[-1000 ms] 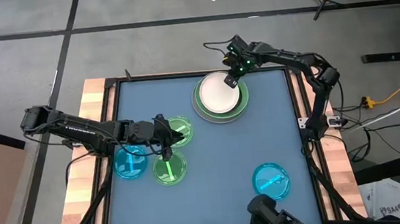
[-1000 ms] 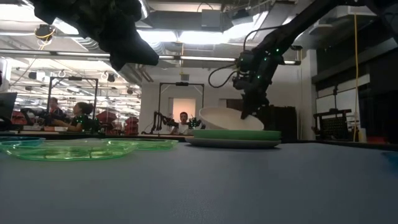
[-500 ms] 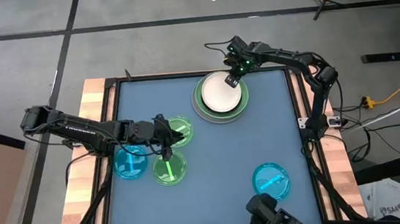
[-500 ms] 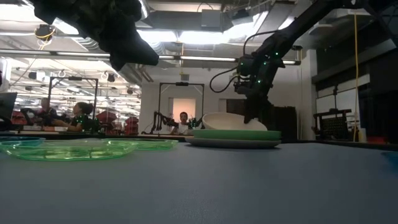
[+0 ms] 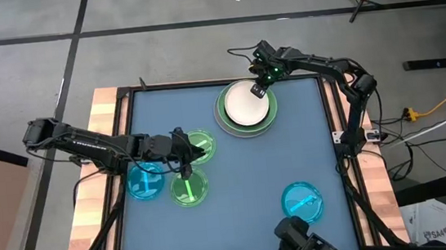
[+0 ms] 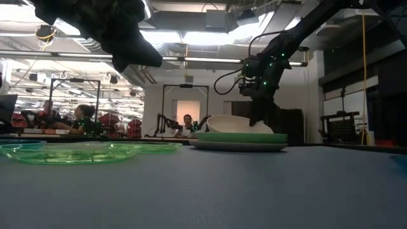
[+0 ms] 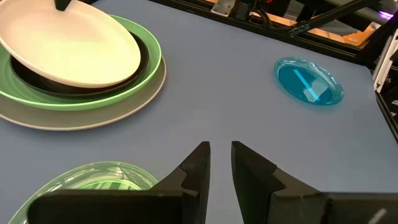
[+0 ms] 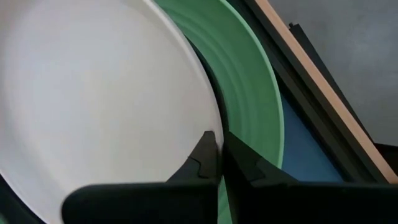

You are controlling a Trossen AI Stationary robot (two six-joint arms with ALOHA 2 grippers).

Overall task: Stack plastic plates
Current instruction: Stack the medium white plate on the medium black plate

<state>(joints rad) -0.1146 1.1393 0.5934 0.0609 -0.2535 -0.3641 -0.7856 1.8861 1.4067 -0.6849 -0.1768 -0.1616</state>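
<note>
A stack stands near the table's far edge: the large grey plate [image 7: 93, 121] at the bottom, the large light green plate [image 5: 222, 115] on it, the black plate [image 7: 37, 84] in that, and the small white plate [image 5: 243, 104] on top. My right gripper [image 5: 259, 89] is at the white plate's far right rim, shut on it. Two translucent green plates [image 5: 200, 143] [image 5: 188, 188] and a blue plate [image 5: 144, 182] lie flat at the left. Another blue plate [image 5: 302, 201] lies near right. My left gripper [image 5: 186, 151] hovers over the green plates, open by a narrow gap. My right gripper pinches the white plate's rim [image 8: 213, 127] on its far right side between the two fingers [image 8: 205, 155], coming from above and pointing down. The plate is held tilted over the black plate on the stack, its left side raised.
The table's raised dark frame [image 5: 333, 114] and wooden border run close behind the stack. Bare blue table surface [image 5: 245, 180] lies between the stack and the near blue plate. People sit in the room beyond the far edge.
My right gripper has come down with the white plate. The plate was tilted and lifted above the stack a second ago; now it is lower but still tilted over the black plate. The gripper has kept its hold on the rim.
</note>
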